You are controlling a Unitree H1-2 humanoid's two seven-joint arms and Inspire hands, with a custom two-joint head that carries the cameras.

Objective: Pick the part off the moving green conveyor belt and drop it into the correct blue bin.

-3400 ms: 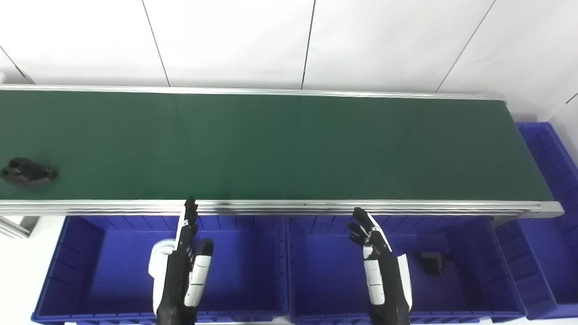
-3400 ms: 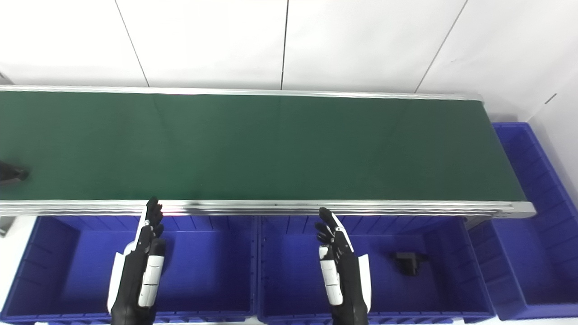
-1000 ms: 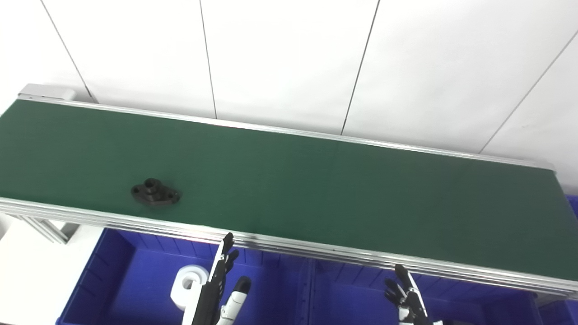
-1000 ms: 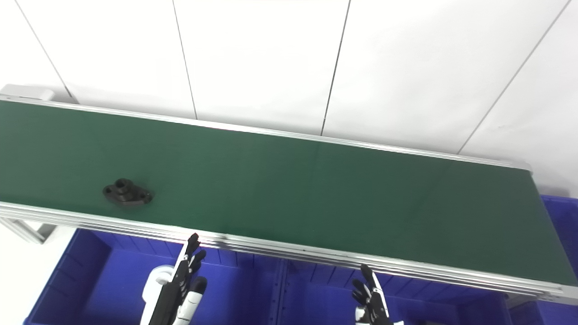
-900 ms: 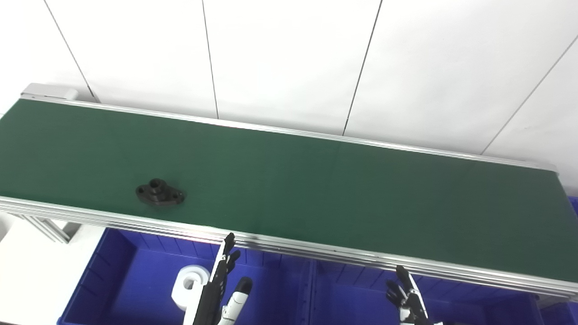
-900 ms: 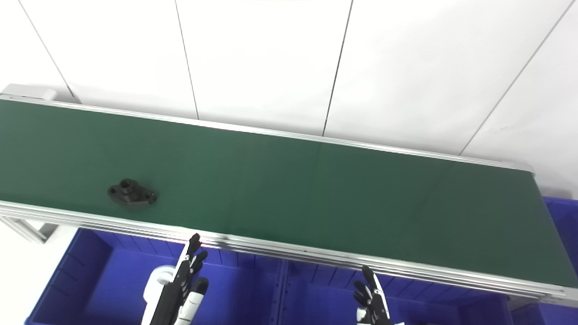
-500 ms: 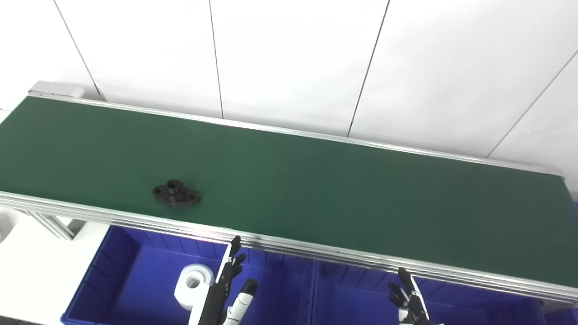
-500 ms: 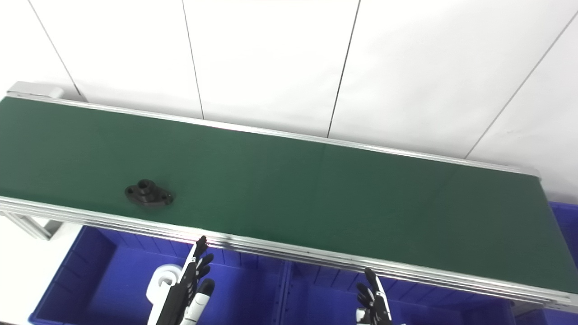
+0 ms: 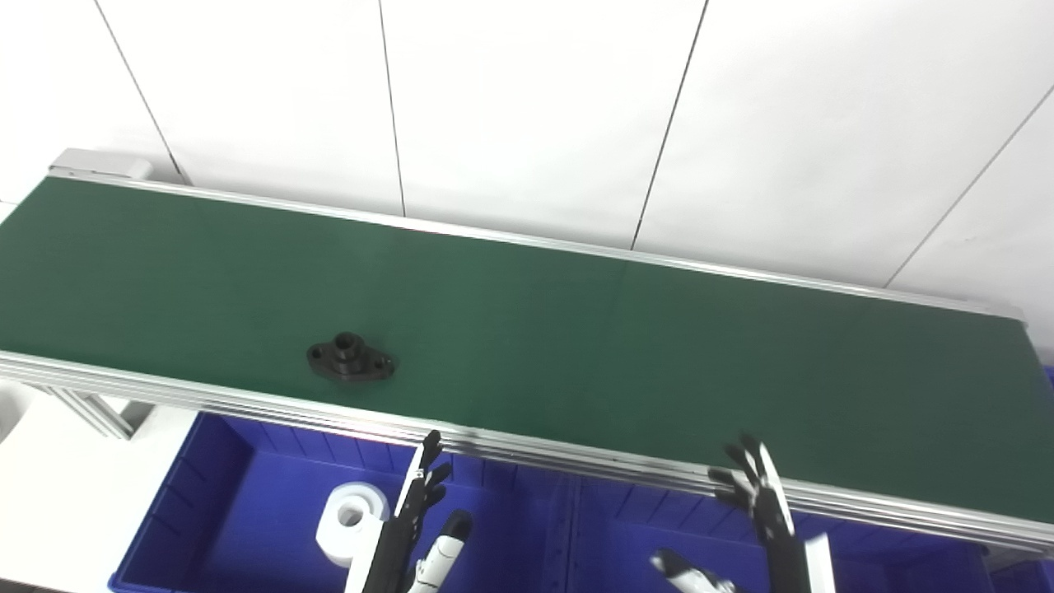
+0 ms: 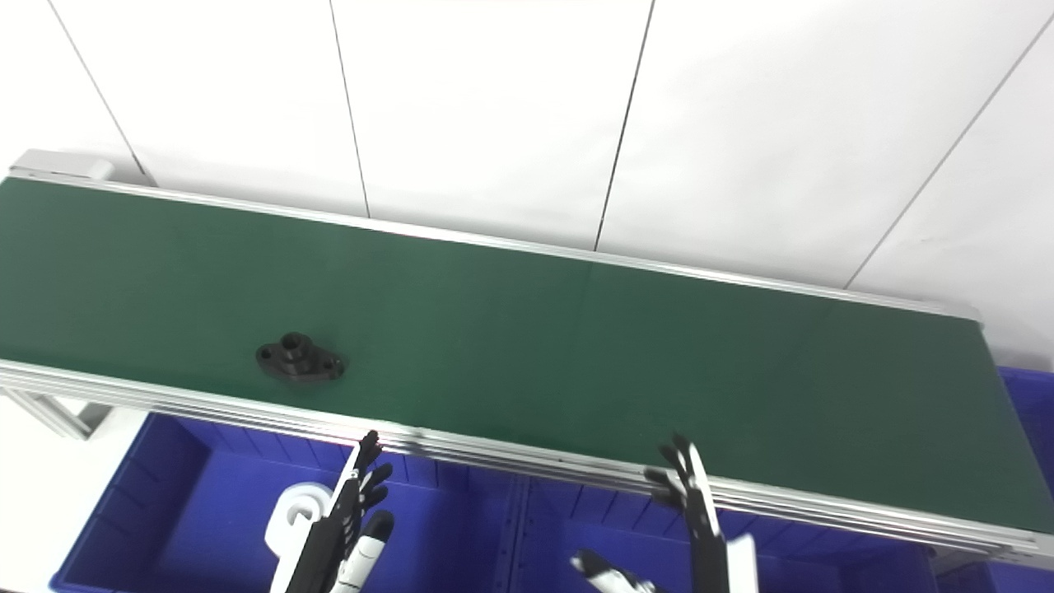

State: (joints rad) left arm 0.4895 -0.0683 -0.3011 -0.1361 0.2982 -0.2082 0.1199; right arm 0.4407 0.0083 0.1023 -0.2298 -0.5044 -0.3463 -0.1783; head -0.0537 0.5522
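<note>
While the black part [image 9: 351, 361] rides the green belt [image 9: 576, 346] near its front edge, it's def further along than half a sec ago, drifting toward the middle and closer to the robot's reach. It lies flat w/ its round boss up, nothing touching it, well apart from both hands.

Big change is the right hand [image 9: 766, 515]: it has come up from low over the bins so the fingertips now overlap the belt's front rail [image 9: 576, 457], fingers spread, thumb out to the side, holding nothing. It looks a bit smeared, so prob mid-motion. The left hand [image 9: 412, 535] hasn't really budged, sits over the left blue bin [image 9: 206, 494] right next to a white roll [image 9: 350, 519], fingers straight and mostly side by side, thumb apart, empty too.

So imo the grab isn't started yet, it's the get-ready bit. The part sits nearer the left hand atm, but the right one is winding up, maybe to catch it downstream. Timing vs belt speed is the tricky bit.
</note>
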